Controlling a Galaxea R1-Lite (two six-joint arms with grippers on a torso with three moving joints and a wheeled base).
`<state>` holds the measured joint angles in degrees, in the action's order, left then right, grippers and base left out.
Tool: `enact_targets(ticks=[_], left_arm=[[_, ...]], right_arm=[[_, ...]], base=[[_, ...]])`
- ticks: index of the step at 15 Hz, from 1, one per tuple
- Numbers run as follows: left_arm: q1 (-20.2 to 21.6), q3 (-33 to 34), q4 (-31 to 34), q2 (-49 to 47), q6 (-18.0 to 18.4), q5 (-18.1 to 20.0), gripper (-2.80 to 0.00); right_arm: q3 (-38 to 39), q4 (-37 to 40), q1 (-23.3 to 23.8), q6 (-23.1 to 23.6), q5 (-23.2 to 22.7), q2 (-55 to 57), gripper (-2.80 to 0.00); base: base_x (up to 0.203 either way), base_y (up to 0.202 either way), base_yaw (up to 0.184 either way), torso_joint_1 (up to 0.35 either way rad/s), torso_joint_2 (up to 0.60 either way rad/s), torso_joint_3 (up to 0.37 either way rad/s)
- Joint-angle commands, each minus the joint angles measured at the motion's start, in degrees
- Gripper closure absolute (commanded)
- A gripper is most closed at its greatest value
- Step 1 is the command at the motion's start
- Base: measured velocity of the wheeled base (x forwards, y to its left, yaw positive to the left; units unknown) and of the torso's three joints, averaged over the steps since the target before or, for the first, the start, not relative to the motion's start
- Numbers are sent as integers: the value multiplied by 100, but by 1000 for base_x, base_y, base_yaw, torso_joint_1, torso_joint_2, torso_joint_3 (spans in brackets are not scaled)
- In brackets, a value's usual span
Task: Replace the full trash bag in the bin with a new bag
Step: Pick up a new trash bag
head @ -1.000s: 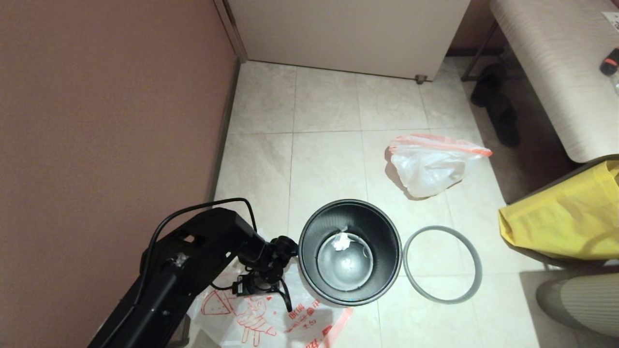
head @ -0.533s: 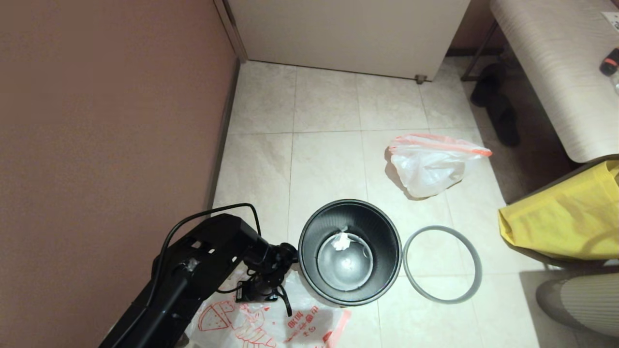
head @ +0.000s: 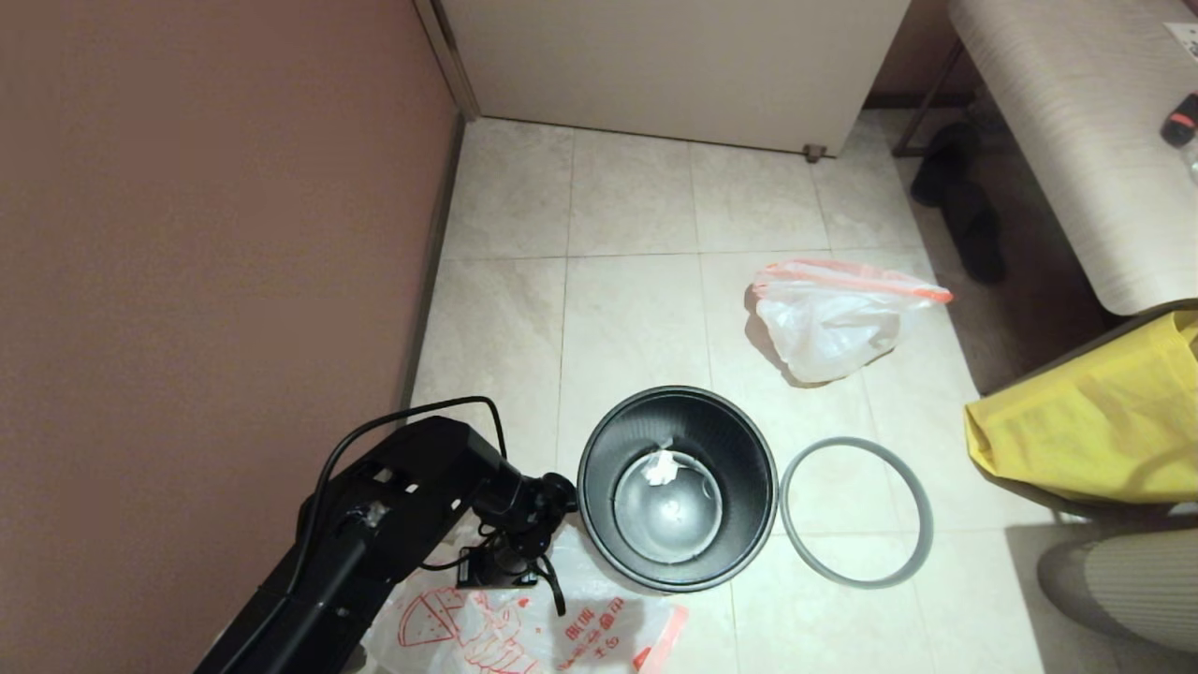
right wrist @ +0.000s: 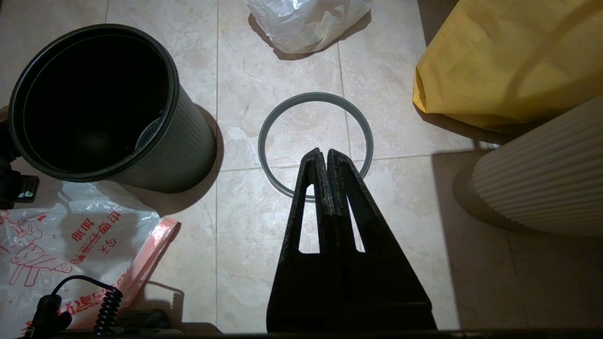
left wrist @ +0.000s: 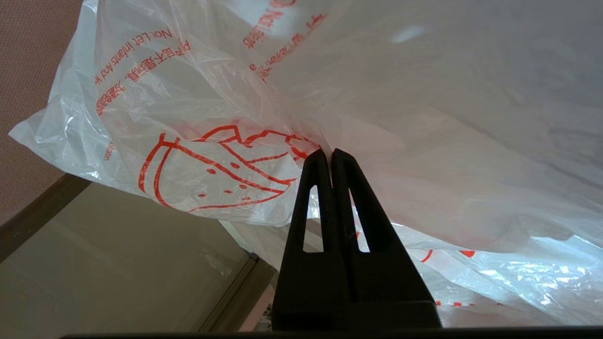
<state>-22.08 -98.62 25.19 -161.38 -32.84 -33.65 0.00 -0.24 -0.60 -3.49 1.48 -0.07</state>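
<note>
New bag lower, half cut off

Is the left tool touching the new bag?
Touching. In the left wrist view the left tool is shut with the new bag film pinched at its tips.

Since a second ago the left gripper sits a little lower and farther toward the bin, its fingers pinched on the new bag. The bag's printed sheet (red cartoon and characters) lies shifted, its pink-red edge reaching slightly farther right below the bin.
</note>
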Motion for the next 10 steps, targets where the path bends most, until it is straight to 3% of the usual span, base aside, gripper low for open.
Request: enact_targets(ticks=[1,3,6,8,9,10], left_arm=[[-7,-14,-36,112,-63,-20,0],[-29,-16,-127,401,-273,5,0],[-283,11,554,880,-1264,-2,0],[-281,51,660,830,-1580,22,0],[-272,104,655,767,-1650,63,-280],[-271,150,656,746,-1709,79,-280]], right_arm=[[0,-2,-2,-3,2,7,0],[0,-2,-2,-3,2,7,0],[0,-2,-2,-3,2,7,0],[0,-2,-2,-3,2,7,0],[0,-2,-2,-3,2,7,0],[0,-2,-5,-3,2,7,0]], base=[[0,0,0,0,0,0],[0,0,0,0,0,0],[0,0,0,0,0,0],[0,0,0,0,0,0],[0,0,0,0,0,0],[0,0,0,0,0,0]])
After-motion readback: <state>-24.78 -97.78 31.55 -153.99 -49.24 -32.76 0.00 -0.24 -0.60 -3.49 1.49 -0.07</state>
